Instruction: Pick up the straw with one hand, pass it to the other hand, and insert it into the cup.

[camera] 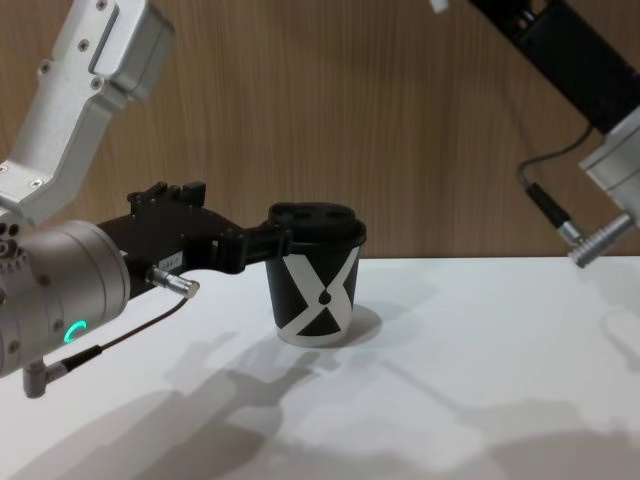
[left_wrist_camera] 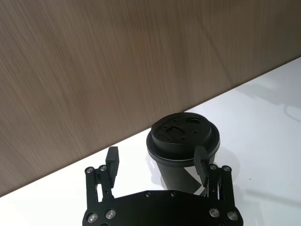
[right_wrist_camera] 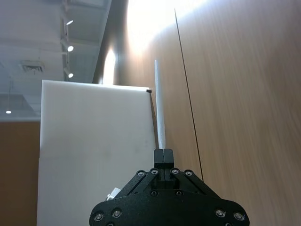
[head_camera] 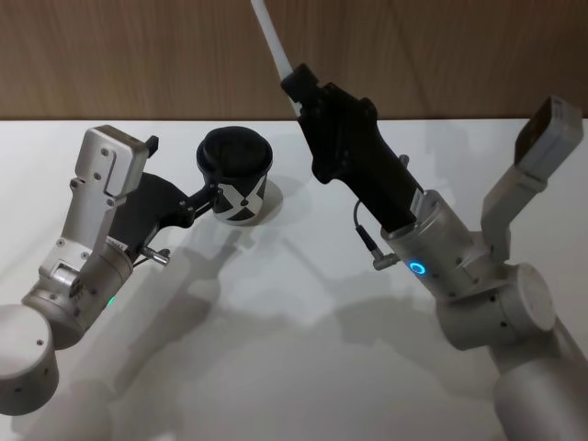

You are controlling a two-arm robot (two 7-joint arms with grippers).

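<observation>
The white straw (head_camera: 274, 41) stands nearly upright, high above the table, with my right gripper (head_camera: 292, 83) shut on its lower end; the right wrist view shows the straw (right_wrist_camera: 160, 108) rising from the closed gripper (right_wrist_camera: 163, 153). The black cup (head_camera: 241, 179) with its white X pattern and black lid stands upright on the table. Beside the cup's left side is my left gripper (head_camera: 204, 195), open. In the left wrist view the cup (left_wrist_camera: 181, 136) sits off-centre by one finger (left_wrist_camera: 203, 162) of that gripper (left_wrist_camera: 157, 156). From the chest view the cup (camera: 315, 285) has the left gripper (camera: 270, 240) at lid height.
The white table (head_camera: 303, 367) is bare around the cup. A wood-panelled wall (head_camera: 138, 55) runs close behind the table's far edge. The right arm's wrist (head_camera: 432, 262) hangs over the table's right half.
</observation>
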